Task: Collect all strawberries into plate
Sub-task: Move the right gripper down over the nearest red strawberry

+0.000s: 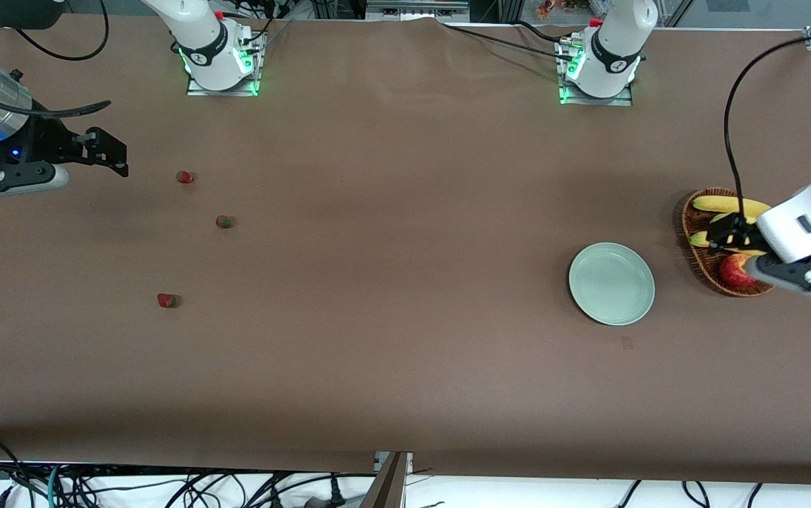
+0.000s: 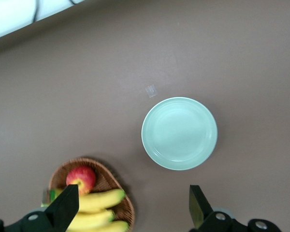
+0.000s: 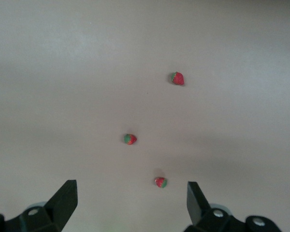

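Note:
Three strawberries lie apart on the brown table toward the right arm's end: one [image 1: 185,176] [image 3: 160,182] closest to my right gripper, a second [image 1: 224,221] [image 3: 130,139], and a third [image 1: 168,300] [image 3: 178,78] nearest the front camera. My right gripper [image 1: 113,155] [image 3: 130,198] hangs open and holds nothing, short of the closest berry. The pale mint-green plate [image 1: 611,283] [image 2: 179,133] sits bare toward the left arm's end. My left gripper [image 1: 723,238] [image 2: 133,200] is open with nothing in it, over the edge of the basket beside the plate.
A brown wicker basket [image 1: 691,212] [image 2: 106,179] beside the plate holds bananas [image 1: 728,204] [image 2: 94,208] and a red apple [image 1: 733,270] [image 2: 81,178]. A long stretch of bare table separates the berries from the plate. Cables hang below the table's front edge.

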`<state>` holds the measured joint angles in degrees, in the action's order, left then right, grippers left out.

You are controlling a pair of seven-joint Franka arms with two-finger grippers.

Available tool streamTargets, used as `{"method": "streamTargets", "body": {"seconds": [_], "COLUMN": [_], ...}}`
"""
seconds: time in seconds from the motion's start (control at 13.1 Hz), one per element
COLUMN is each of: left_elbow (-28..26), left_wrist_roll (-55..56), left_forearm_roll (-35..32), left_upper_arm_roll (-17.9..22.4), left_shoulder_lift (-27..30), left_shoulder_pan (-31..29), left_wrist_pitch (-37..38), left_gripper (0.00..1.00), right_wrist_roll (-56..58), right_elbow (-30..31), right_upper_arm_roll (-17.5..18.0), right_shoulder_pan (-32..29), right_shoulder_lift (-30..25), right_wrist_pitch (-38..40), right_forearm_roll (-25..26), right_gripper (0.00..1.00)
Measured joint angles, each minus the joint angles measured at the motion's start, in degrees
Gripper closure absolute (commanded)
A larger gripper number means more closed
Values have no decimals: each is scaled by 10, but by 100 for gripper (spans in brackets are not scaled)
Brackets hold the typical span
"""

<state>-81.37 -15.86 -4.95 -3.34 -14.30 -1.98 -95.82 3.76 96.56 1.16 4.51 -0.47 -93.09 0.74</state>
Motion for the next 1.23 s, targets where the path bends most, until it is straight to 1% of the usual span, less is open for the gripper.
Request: {"method": "streamTargets", "body": {"seconds": [0.08, 0.15, 0.31, 0.46, 0.61, 0.84, 1.07, 1.23], "left_elbow": [-5, -27, -84, -117, -125, -128, -128, -128], "left_wrist_roll": [39, 97, 154, 176, 178, 178, 178, 178], "left_forearm_roll": [13, 30, 37, 37, 38, 40, 41, 41], "left_upper_arm_roll": [2, 5, 8, 9, 14, 17, 16, 16], "left_shoulder_lift": [21, 52, 111, 135, 132, 129, 129, 129], "left_shoulder_pan": [1, 5, 21, 33, 30, 21, 21, 21], "left_wrist_pitch": [9, 13, 15, 19, 24, 24, 26, 29], "left_gripper": [0, 0, 0, 0, 0, 0, 0, 0], "right_wrist_roll": [0, 0, 0, 0, 0, 0, -14, -19], "right_elbow": [0, -1, -4, -2, 24, 121, 238, 299], "right_upper_arm_roll": [0, 0, 0, 1, 1, 2, 3, 4], "right_shoulder_pan": [0, 0, 0, 0, 0, 1, 1, 1], "right_shoulder_lift": [0, 0, 0, 5, 18, 35, 48, 68], "right_wrist_pitch": [6, 15, 22, 31, 20, -90, -238, -324], "right_forearm_roll": [0, 0, 0, 0, 0, -1, -7, -10], "right_gripper": [1, 0, 1, 0, 0, 0, 0, 0]}}
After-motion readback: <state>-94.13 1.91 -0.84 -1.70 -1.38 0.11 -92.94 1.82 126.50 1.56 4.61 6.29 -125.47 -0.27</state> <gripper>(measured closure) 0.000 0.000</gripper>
